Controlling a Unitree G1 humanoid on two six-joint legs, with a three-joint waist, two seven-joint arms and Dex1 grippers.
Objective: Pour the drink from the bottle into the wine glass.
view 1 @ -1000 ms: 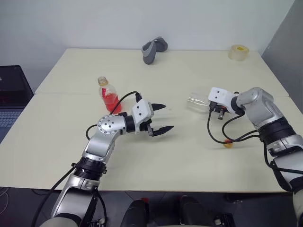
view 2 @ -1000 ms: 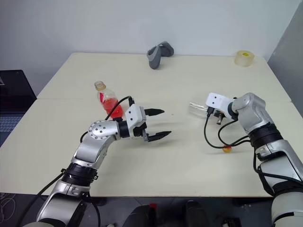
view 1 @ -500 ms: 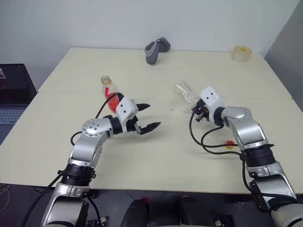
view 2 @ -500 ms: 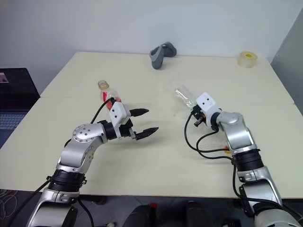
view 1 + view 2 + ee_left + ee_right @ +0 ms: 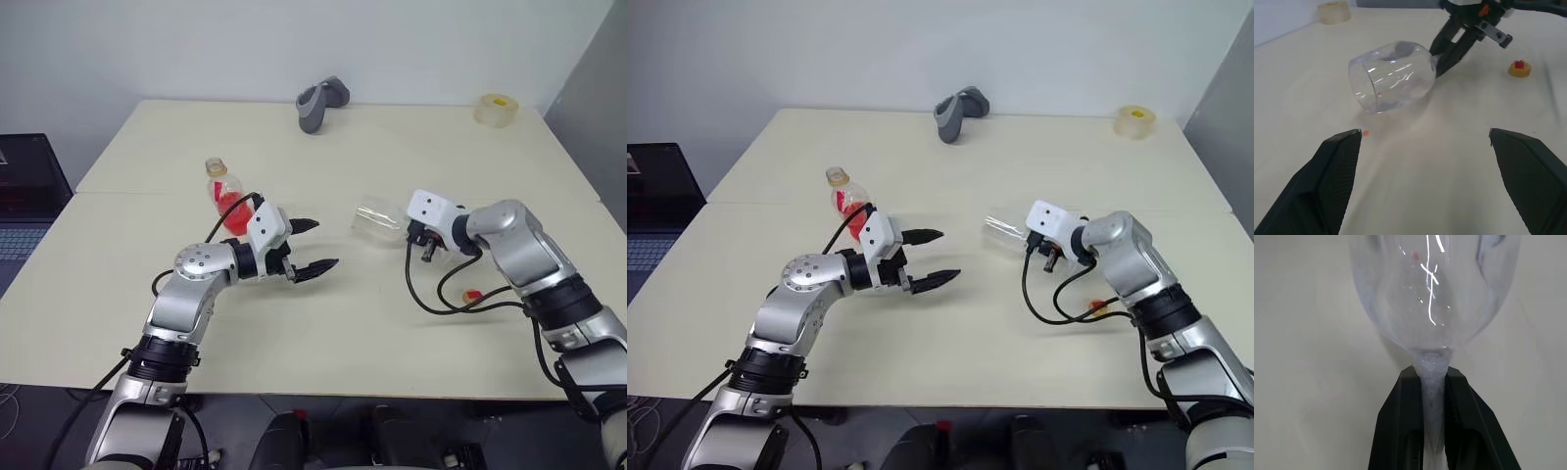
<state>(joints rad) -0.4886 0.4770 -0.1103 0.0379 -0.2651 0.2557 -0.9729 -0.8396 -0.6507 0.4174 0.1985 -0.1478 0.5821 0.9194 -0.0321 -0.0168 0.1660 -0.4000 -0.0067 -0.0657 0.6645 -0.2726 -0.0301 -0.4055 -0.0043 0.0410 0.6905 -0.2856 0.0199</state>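
Holding the wine glass (image 5: 377,219) by its stem with my right jaws (image 5: 1432,382), which are clenched tight on it just under the bowl. The glass is tipped way over on its side, with the open mouth pointing toward my left arm and the bowl hanging just over the table (image 5: 323,323); I can't really tell if it's touching the surface or not. From what I can see the bowl looks empty, with a tiny red speck or two inside. My left jaws (image 5: 315,245) are spread wide, nothing in them, hovering above the table between the bottle (image 5: 225,196) and the glass, pointing at the glass. The bottle stands upright just behind my left wrist, cap off, with the drink (image 5: 232,209) filling the lower part. The little red-and-yellow cap (image 5: 473,295) is lying on the table near my right forearm. Way at the back there's a grey thing (image 5: 319,101) I can't identify, and a roll of tape (image 5: 495,109) in the far right corner. There's a small orange drop (image 5: 1366,132) on the table close to the glass rim.
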